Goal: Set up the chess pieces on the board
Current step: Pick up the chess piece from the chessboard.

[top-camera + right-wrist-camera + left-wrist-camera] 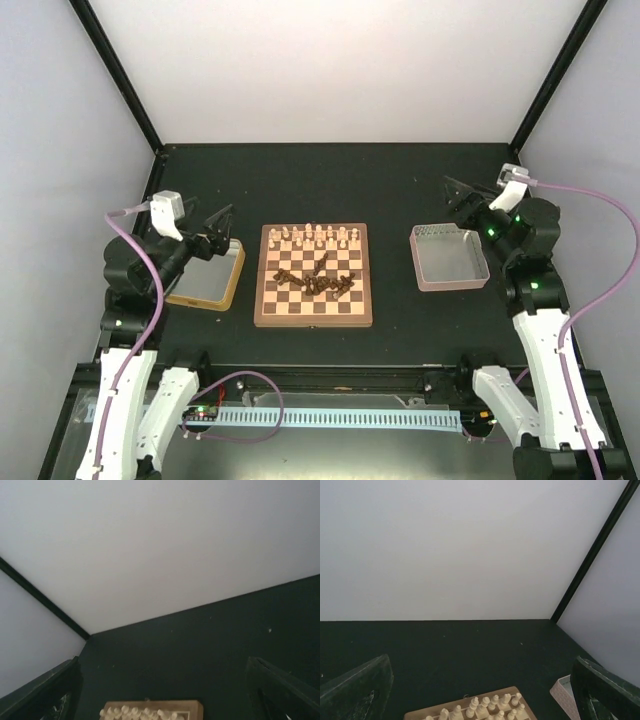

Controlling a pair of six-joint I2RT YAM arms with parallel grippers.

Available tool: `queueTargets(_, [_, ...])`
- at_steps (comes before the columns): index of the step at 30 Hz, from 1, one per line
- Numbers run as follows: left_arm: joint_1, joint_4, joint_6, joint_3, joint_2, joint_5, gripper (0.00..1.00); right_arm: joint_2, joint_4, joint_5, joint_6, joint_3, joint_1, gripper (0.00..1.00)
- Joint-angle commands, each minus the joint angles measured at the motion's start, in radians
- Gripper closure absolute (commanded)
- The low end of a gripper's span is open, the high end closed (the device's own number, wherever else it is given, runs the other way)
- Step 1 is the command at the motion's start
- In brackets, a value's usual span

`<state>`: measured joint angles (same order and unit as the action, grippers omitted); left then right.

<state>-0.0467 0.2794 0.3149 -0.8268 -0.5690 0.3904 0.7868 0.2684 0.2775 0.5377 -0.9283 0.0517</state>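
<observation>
where the left arm (pixel 135 270) reached out over the dark table (pixel 300 190), the left gripper (pixel 218 232) hung at the far edge of one gold-rimmed tray (pixel 197 301). its two fingers (pixel 360 692) were spread wide with nothing between them. just right of the tray lay the one board (pixel 313 319), near the middle of the table. the cream chess pieces (pixel 312 236) stood upright in two rows along its far side. the dark chess pieces (pixel 318 280) lay tipped in one heap on the middle squares. both sets were too small to count exactly. right of the board, apart from it, sat one grey box (pixel 453 285). near its far edge hung the right gripper (pixel 458 200), its two fingers (pixel 35 695) likewise parted and holding nothing.
</observation>
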Motion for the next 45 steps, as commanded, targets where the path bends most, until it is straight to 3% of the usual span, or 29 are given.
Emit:
queueTargets(1, [0.011,-0.034,0.022,0.010,0.007,0.069,0.01,0.044,-0.050,0.163,0.015,0.040,-0.007,0.11])
queueTargets(5, [0.012,-0.020,0.072,0.055,-0.002,0.068,0.01,0.102,-0.059,0.200,0.011,0.084,0.038,0.11])
queueTargets(12, [0.014,-0.005,0.127,0.153,-0.008,0.057,0.01,0.209,-0.062,0.132,-0.012,0.155,0.185,0.13])
queueTargets(20, [0.004,0.004,0.113,0.191,-0.127,0.232,0.01,0.384,-0.012,-0.065,-0.021,0.128,0.460,0.29])
queueTargets(31, [-0.054,0.111,0.156,0.189,-0.251,0.071,0.18,0.662,0.041,-0.222,-0.063,-0.048,0.749,0.55])
queueTargets(38, [-0.054,0.140,0.173,0.189,-0.172,-0.046,0.20,0.858,0.096,-0.257,-0.161,-0.227,0.900,0.67])
queueTargets(45, [-0.053,0.147,0.170,0.204,-0.097,-0.106,0.19,0.995,0.135,-0.246,-0.223,-0.330,0.960,0.73])
